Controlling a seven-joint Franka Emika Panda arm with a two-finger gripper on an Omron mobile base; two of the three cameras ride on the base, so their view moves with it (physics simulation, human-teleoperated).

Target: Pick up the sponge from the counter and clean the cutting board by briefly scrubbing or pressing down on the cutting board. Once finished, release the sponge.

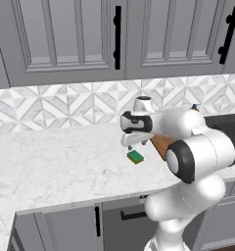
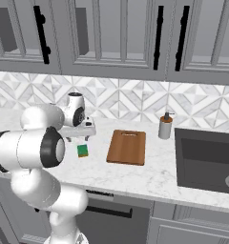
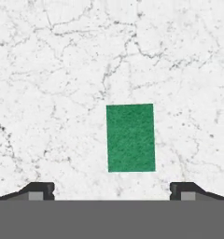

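Rough matt green sponge (image 3: 130,137) on polished marble-look counter (image 3: 62,70).

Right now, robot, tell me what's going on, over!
Fingers open, above the sponge, not touching. Sponge flat on the counter, beside the cutting board. Nothing between fingers and sponge.

Bare counter (image 3: 48,70) seen on all sides of sponge (image 3: 130,137); nothing interposed between spread gripper (image 3: 112,190) fingertips and sponge top. Cutting board (image 2: 127,146) set near on sink side, apart from sponge. Soap bottle (image 2: 165,126) placed beyond board, well apart.
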